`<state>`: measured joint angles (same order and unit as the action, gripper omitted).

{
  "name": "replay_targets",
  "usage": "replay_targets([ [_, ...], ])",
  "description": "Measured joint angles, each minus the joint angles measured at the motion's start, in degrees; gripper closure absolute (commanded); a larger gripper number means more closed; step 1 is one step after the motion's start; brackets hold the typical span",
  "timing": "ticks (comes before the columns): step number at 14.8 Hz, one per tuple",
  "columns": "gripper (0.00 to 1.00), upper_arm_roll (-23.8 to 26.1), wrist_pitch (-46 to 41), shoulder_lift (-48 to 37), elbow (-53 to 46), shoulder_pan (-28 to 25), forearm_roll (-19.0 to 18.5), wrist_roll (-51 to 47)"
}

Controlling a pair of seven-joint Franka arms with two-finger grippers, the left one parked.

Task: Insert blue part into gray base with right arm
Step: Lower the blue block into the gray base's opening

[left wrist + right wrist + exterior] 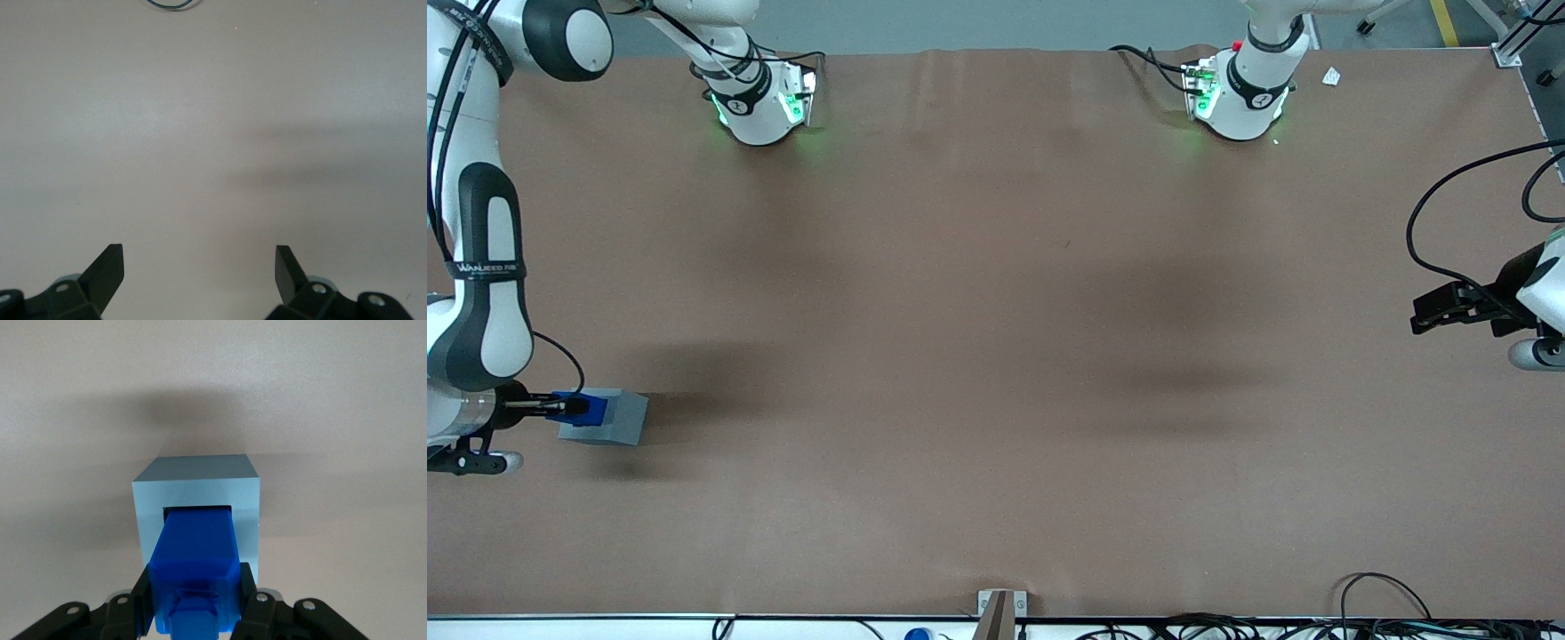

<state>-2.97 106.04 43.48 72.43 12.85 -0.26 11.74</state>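
Observation:
The gray base [609,418] stands on the brown table at the working arm's end. In the right wrist view the gray base [197,483] shows its square socket. The blue part [197,550] stands with its lower end in that socket and its stud toward the camera. It also shows in the front view [589,409] on the base. My right gripper [574,407] is directly over the base, its black fingers [141,597] pressed against both sides of the blue part. The right arm [480,267] rises above it.
The two arm bases [760,98] with green lights stand at the table's edge farthest from the front camera. Cables [1369,613] lie along the nearest edge. A small gray bracket [1000,609] sits at the middle of that edge.

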Motion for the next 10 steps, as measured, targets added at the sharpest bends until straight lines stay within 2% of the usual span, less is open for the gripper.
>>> replay_targets([
  [1, 0.91, 0.0, 0.1, 0.1, 0.0, 0.0, 0.0, 0.0],
  [2, 0.73, 0.0, 0.1, 0.2, 0.0, 0.0, 0.0, 0.0],
  [3, 0.52, 0.0, 0.1, 0.3, 0.0, 0.0, 0.0, 0.0],
  [4, 0.16, 0.0, 0.1, 0.5, 0.0, 0.0, 0.0, 0.0],
  [5, 0.00, 0.0, 0.1, 0.6, 0.0, 0.0, 0.0, 0.0],
  [10, 0.00, 0.4, 0.1, 0.6, -0.3, -0.2, 0.0, 0.1],
])
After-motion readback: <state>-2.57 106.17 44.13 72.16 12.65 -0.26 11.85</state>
